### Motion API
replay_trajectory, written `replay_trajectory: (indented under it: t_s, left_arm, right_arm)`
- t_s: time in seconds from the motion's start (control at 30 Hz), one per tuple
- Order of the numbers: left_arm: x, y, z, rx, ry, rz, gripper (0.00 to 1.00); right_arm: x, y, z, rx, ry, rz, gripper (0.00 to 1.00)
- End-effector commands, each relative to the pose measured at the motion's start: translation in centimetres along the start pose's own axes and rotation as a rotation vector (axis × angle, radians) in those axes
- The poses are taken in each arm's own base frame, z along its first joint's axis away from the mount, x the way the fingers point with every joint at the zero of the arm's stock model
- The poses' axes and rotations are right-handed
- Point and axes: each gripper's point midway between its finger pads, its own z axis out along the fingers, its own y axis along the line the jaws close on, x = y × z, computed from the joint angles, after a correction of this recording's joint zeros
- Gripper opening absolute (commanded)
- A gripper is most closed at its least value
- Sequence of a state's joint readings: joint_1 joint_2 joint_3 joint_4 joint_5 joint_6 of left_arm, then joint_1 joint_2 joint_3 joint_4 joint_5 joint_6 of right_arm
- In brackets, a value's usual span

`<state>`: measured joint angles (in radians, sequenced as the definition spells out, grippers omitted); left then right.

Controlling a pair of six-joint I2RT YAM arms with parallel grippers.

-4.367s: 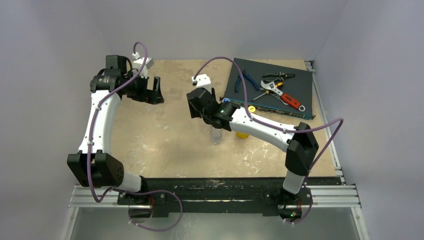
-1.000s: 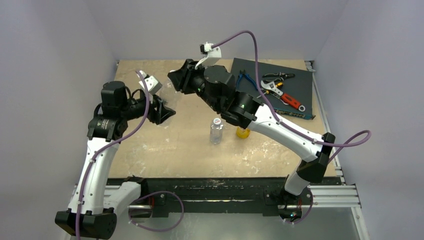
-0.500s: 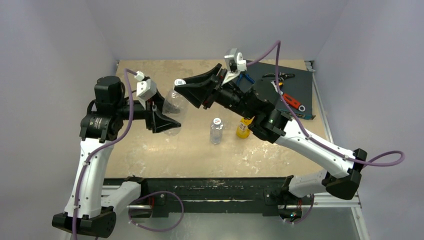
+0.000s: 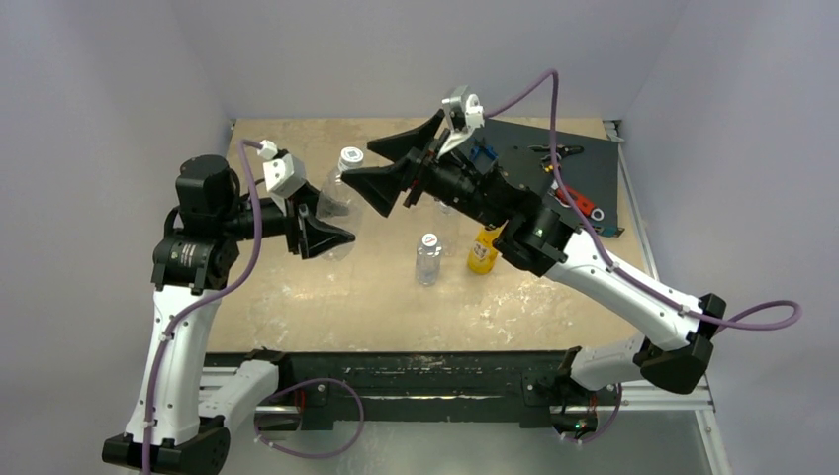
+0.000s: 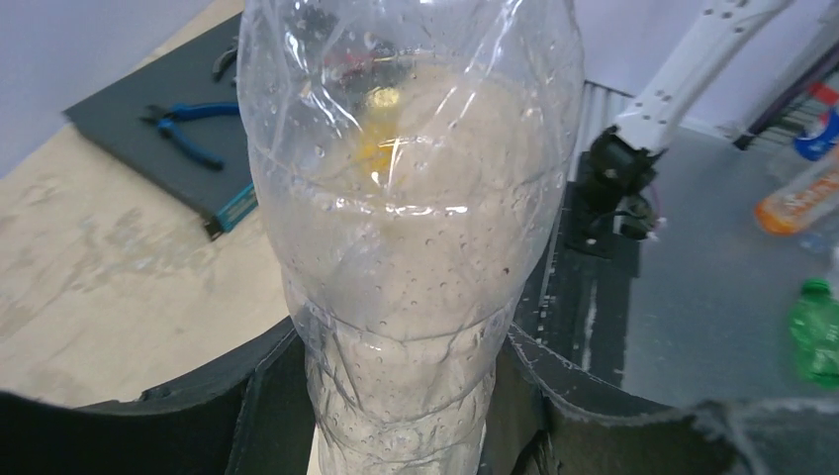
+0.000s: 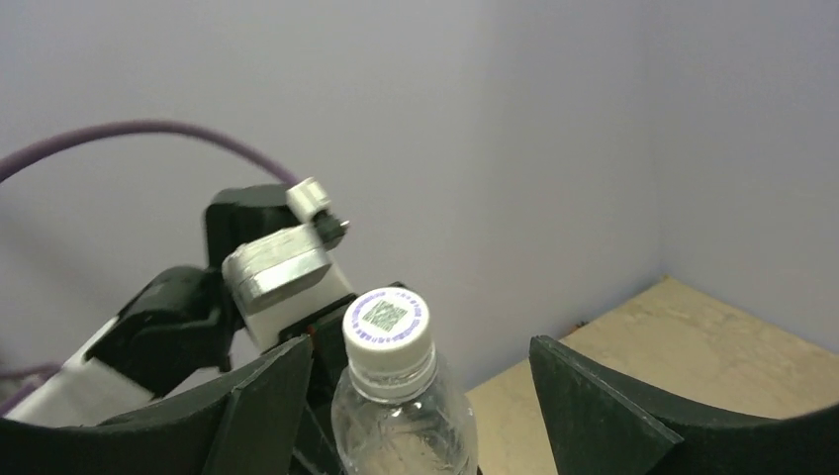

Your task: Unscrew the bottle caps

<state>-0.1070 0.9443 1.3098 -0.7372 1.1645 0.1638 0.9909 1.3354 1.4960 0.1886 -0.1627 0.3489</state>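
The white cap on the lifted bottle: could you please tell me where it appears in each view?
Top view: the white cap sits upper left of centre.
Left wrist: not in it.
Right wrist: the white cap is low centre.
Shared landmark: the clear bottle, seen in all three.

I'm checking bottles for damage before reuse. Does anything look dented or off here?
Yes. The clear plastic bottle clamped in the left gripper looks crumpled: its thin wall is creased and dimpled above the grip. Its white screw cap is on, untouched inside the open right gripper.
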Motion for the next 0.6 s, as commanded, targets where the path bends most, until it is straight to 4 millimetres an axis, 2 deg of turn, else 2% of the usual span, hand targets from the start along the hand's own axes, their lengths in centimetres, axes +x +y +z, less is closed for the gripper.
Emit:
replay_trajectory:
  t_s: [0.0, 0.1, 0.3, 0.57]
  left_arm:
    - [-0.6, 4.3, -0.9, -0.258, -0.019, 0.075, 0.22]
    - [-0.2, 6.0, -1.5, -0.362, -0.011, 0.107, 0.22]
    - [0.5, 7.3, -2.2, -0.445, -0.001, 0.141, 0.22]
    - [1.7, 7.7, -2.2, -0.456, 0.026, 0.134, 0.22]
  right_arm:
    - [-1.0, -3.4, 0.9, 0.276, -0.025, 0.073, 0.85]
    - [-0.1, -3.8, 1.9, 0.342, -0.003, 0.089, 0.81]
    - [0.6, -3.7, 3.7, 0.405, 0.004, 0.077, 0.67]
    - [-0.6, -3.7, 5.0, 0.407, -0.056, 0.089, 0.52]
